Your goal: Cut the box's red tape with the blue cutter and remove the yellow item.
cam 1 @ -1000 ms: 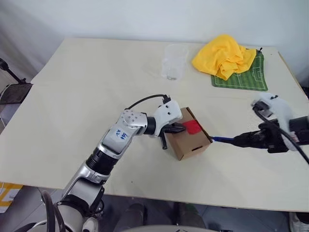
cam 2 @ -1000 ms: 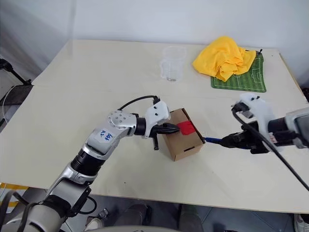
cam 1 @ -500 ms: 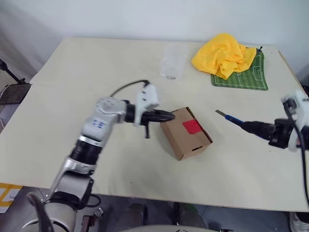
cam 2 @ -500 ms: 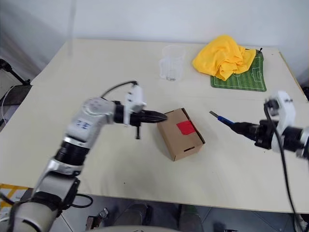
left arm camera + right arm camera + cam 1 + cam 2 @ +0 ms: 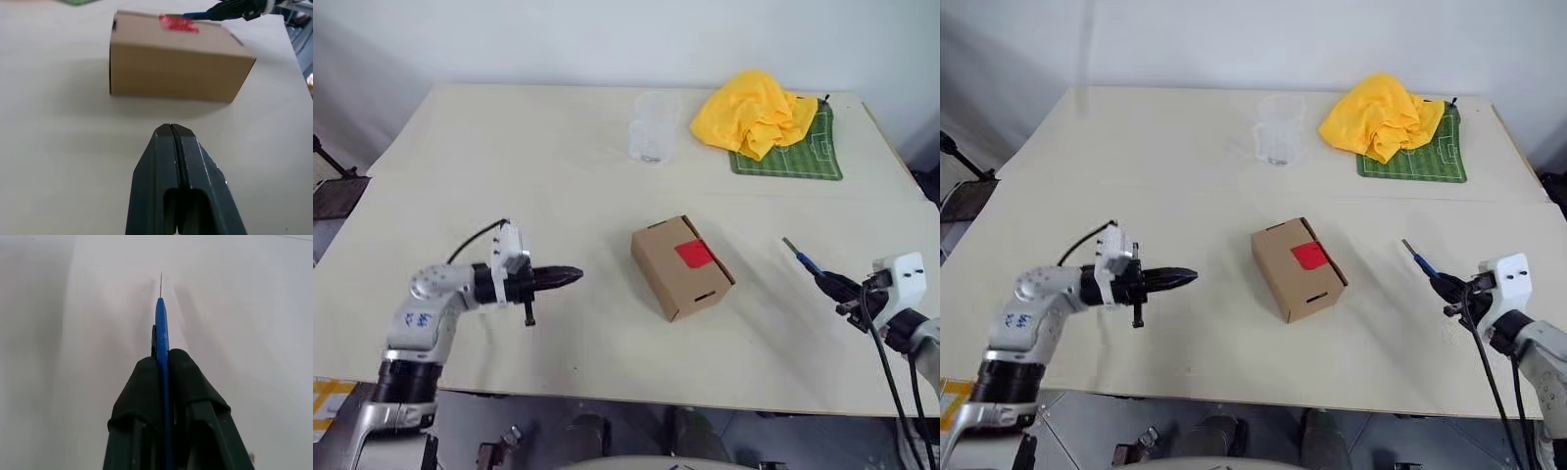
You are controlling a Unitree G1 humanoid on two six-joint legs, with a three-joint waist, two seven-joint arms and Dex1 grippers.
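The box (image 5: 682, 266), frame centre, looks light and likely to slide, so brace its sides; left gripper (image 5: 570, 275) pressed together, right gripper (image 5: 840, 288) pinching the slim blue cutter (image 5: 805, 260)

Box (image 5: 680, 266) closed, contents hidden. Cutter (image 5: 161, 340) rear concealed between right gripper (image 5: 163, 363) fingers; its tip too fine to resolve. Cloth (image 5: 752, 111) covers part of mat (image 5: 803, 152). Cup (image 5: 649, 127) blurred.
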